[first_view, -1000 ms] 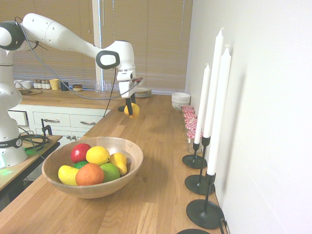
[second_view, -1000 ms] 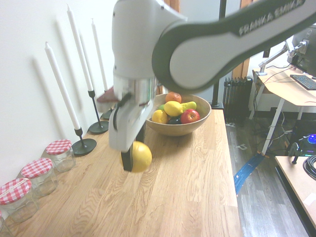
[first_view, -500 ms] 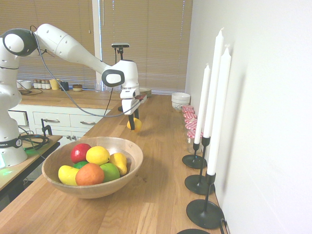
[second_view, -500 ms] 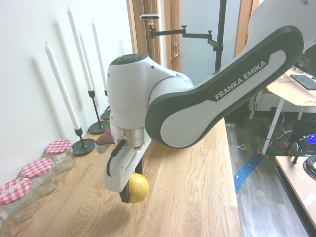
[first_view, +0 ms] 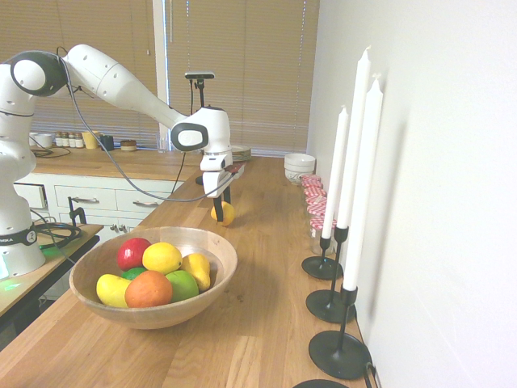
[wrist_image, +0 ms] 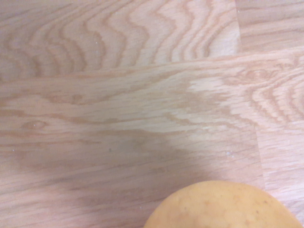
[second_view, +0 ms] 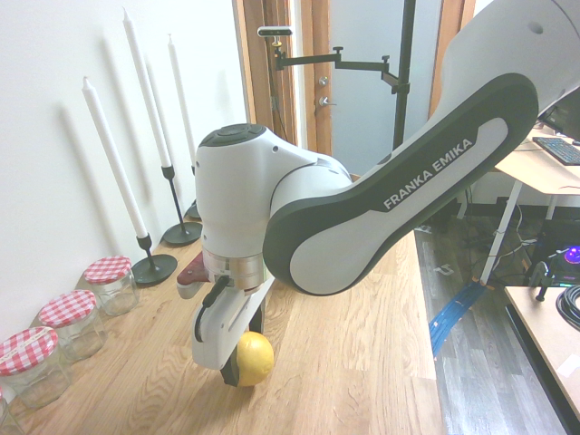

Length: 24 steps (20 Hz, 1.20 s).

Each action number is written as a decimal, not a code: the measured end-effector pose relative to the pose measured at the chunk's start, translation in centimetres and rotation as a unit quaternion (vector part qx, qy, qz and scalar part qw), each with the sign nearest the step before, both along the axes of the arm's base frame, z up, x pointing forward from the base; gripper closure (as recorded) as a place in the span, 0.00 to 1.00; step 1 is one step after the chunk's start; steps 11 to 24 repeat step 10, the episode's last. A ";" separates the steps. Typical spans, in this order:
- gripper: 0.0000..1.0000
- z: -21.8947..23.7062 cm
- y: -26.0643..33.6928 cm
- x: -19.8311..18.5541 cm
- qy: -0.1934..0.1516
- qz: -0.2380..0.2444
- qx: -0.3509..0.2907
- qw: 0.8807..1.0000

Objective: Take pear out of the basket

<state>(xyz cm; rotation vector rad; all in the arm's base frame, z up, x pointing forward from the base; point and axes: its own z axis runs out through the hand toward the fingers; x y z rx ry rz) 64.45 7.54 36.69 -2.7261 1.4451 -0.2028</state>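
Pincer [second_view: 237,370] pinching pear [second_view: 253,357] low over bench [first_view: 266,242], well apart from basket [first_view: 212,278] sitting near bench's front end.

— What moved?
— Gripper [first_view: 220,212] has dropped toward the countertop [first_view: 266,242], carrying the pear [first_view: 225,213] down — it now hangs just above the wood, farther from the basket [first_view: 153,279].

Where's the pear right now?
The pear is outside the basket, held in the gripper low over the wooden counter, beyond the bowl in the first exterior view.
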 end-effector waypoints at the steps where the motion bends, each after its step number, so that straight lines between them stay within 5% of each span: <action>1: 0.00 0.0 0.0 0.0 0.000 -0.001 0.000 1.000; 24: 0.00 0.0 -0.4 0.0 -0.004 -0.007 0.002 1.000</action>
